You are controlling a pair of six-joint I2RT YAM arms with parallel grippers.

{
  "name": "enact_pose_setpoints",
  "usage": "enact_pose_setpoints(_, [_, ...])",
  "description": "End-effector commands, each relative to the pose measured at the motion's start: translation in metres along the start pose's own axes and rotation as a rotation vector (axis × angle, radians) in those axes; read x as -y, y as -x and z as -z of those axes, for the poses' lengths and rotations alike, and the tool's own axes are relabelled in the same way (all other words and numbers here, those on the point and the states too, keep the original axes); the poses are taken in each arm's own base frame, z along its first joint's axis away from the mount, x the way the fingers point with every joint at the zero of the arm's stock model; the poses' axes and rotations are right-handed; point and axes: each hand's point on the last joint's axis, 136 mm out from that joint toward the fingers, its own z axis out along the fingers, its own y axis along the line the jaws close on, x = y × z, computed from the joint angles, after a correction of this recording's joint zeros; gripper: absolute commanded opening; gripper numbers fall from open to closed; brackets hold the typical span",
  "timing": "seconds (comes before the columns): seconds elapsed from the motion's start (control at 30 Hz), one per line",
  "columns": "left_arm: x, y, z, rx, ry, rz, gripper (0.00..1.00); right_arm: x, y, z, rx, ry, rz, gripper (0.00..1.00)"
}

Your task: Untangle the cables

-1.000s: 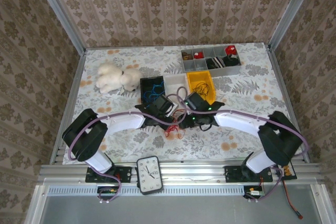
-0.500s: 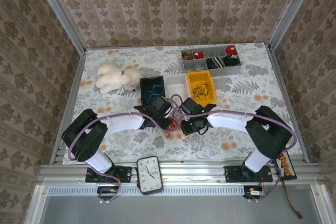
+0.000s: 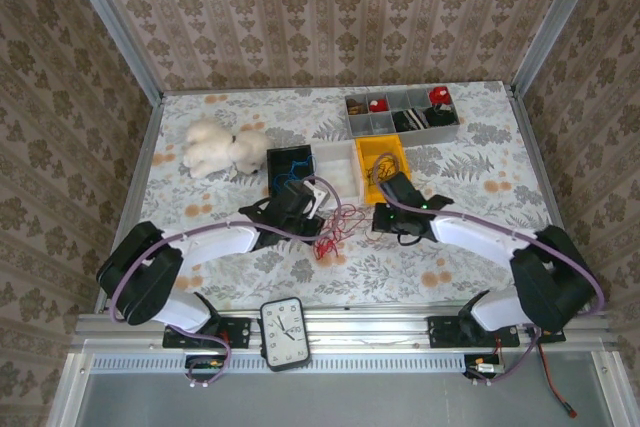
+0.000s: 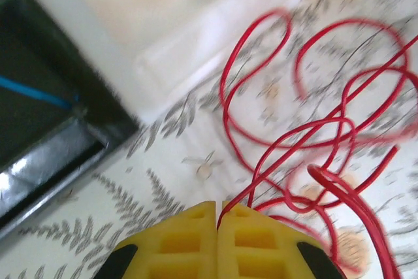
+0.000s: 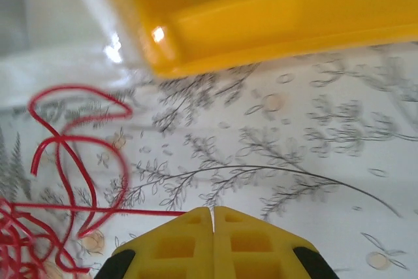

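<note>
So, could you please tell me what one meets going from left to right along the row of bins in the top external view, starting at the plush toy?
white plush toy → black bin → white bin → yellow bin

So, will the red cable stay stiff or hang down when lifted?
Probably floppy: the red cable lies in loose loops. Likely light, being so thin. It may snag, since strands cross near the left end effector.
</note>
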Motion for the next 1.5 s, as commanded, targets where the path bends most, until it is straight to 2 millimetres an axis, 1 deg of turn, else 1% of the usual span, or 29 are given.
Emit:
enact_pose_setpoints(0.0, [-0.052,-0.035,0.009,-0.085,0.196,0.099,0.00,0.104,-0.021,0.014,0.007,-0.343,-0.212,0.00])
enact_pose_setpoints(0.03, [-0.051,-0.034,0.010,-0.080,0.194,0.099,0.00,0.109,-0.020,0.017,0.026,-0.336,-0.248,0.00])
enact_pose_setpoints(0.07, [-0.051,-0.034,0.009,-0.079,0.190,0.094,0.00,0.110,-0.018,0.018,0.041,-0.316,-0.264,0.00])
enact_pose_setpoints(0.13, [-0.046,-0.032,0.009,-0.073,0.170,0.081,0.00,0.104,-0.011,0.021,0.081,-0.260,-0.264,0.00])
enact_pose_setpoints(0.2, [-0.038,-0.028,0.009,-0.053,0.138,0.050,0.00,0.096,-0.004,0.024,0.104,-0.211,-0.239,0.00])
enact_pose_setpoints(0.3, [-0.022,-0.017,0.014,-0.001,0.089,-0.005,0.00,0.089,0.000,0.025,0.110,-0.182,-0.215,0.00])
enact_pose_setpoints(0.37, [-0.015,-0.010,0.018,0.034,0.074,-0.030,0.00,0.089,0.000,0.025,0.109,-0.183,-0.211,0.00])
enact_pose_setpoints(0.47, [-0.013,0.001,0.026,0.084,0.067,-0.035,0.00,0.089,0.004,0.029,0.135,-0.181,-0.211,0.00])
enact_pose_setpoints(0.57, [-0.014,0.008,0.030,0.120,0.077,-0.037,0.00,0.078,0.018,0.041,0.193,-0.130,-0.179,0.00])
enact_pose_setpoints(0.67, [-0.026,0.013,0.031,0.145,0.151,-0.009,0.00,0.056,0.043,0.068,0.304,-0.035,-0.113,0.00])
enact_pose_setpoints(0.77, [-0.043,0.017,0.034,0.178,0.241,0.046,0.01,0.034,0.072,0.110,0.449,0.058,-0.055,0.00])
enact_pose_setpoints(0.83, [-0.049,0.017,0.034,0.197,0.271,0.079,0.01,0.018,0.089,0.140,0.523,0.114,-0.017,0.00])
enact_pose_setpoints(0.9, [-0.052,0.017,0.034,0.204,0.281,0.097,0.02,0.003,0.103,0.164,0.570,0.161,0.013,0.00])
enact_pose_setpoints(0.93, [-0.054,0.017,0.034,0.206,0.288,0.104,0.02,-0.006,0.110,0.174,0.581,0.190,0.032,0.00])
enact_pose_setpoints(1.0, [-0.056,0.017,0.034,0.207,0.298,0.117,0.02,-0.025,0.121,0.185,0.577,0.242,0.067,0.01])
enact_pose_setpoints(1.03, [-0.059,0.016,0.035,0.208,0.310,0.128,0.02,-0.034,0.126,0.187,0.563,0.264,0.082,0.01])
enact_pose_setpoints(1.1, [-0.066,0.015,0.037,0.212,0.338,0.155,0.01,-0.047,0.134,0.183,0.525,0.277,0.093,0.01])
enact_pose_setpoints(1.17, [-0.075,0.013,0.041,0.217,0.391,0.192,0.01,-0.055,0.143,0.173,0.499,0.273,0.091,0.01])
enact_pose_setpoints(1.3, [-0.095,0.005,0.051,0.221,0.506,0.270,0.00,-0.070,0.156,0.141,0.448,0.270,0.067,0.01])
enact_pose_setpoints(1.47, [-0.101,0.001,0.059,0.240,0.539,0.303,0.00,-0.084,0.163,0.101,0.388,0.225,0.064,0.01])
